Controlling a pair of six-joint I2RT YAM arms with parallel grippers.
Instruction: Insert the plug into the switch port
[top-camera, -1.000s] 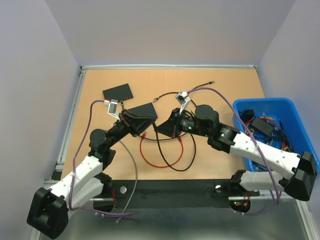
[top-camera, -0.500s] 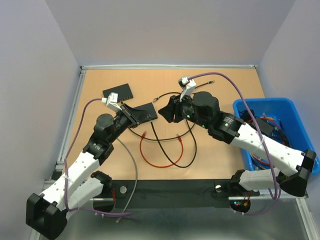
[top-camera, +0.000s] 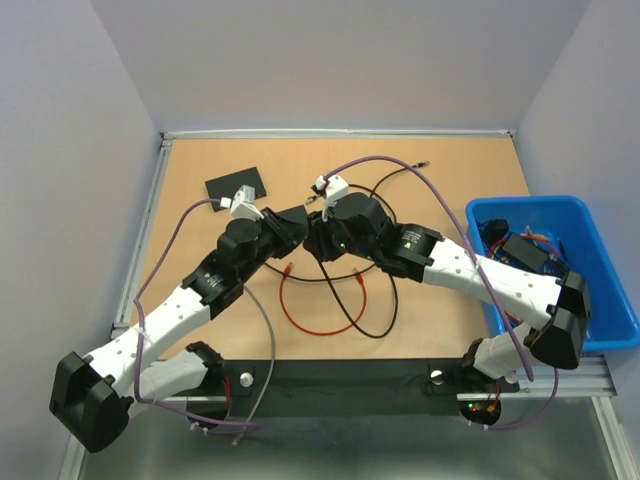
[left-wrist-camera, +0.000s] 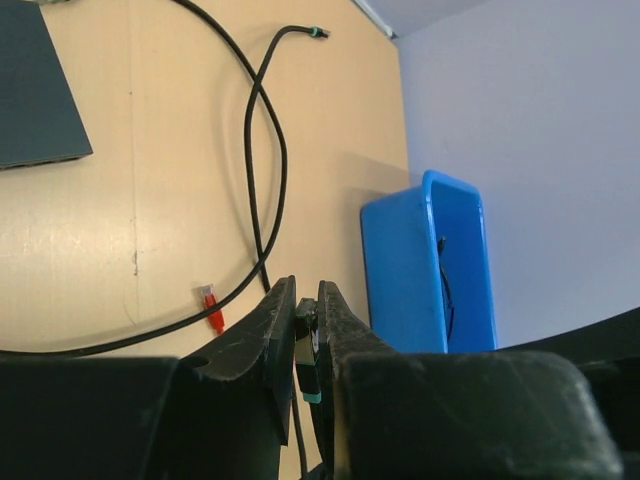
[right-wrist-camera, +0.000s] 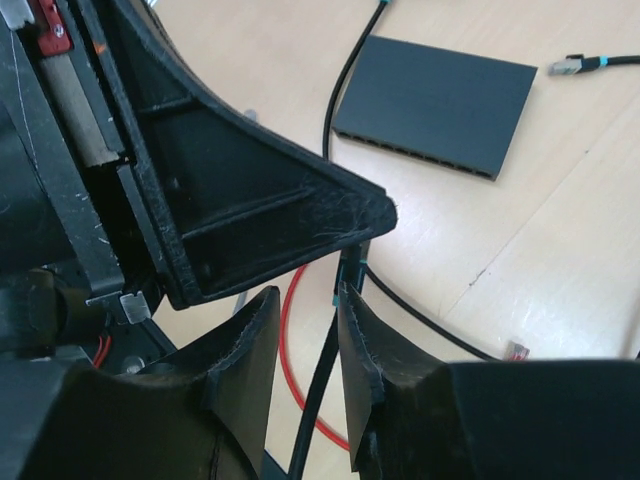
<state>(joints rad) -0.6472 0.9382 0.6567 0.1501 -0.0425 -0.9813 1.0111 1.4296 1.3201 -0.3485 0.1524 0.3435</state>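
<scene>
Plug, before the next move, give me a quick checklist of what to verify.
1. Left claw shut on the plug: ok.
2. Black cable running between the right claw fingers: ok.
3. Right claw closed on the black cable: not ok, a gap shows.
4. Switch lying flat with nothing on it: ok.
5. Plug at a port: not ok, it is held apart from the switch.

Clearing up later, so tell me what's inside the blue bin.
Inside the blue bin: a black box among tangled dark cables with red bits. The right arm covers the near part, so whatever lies there can't be seen.
</scene>
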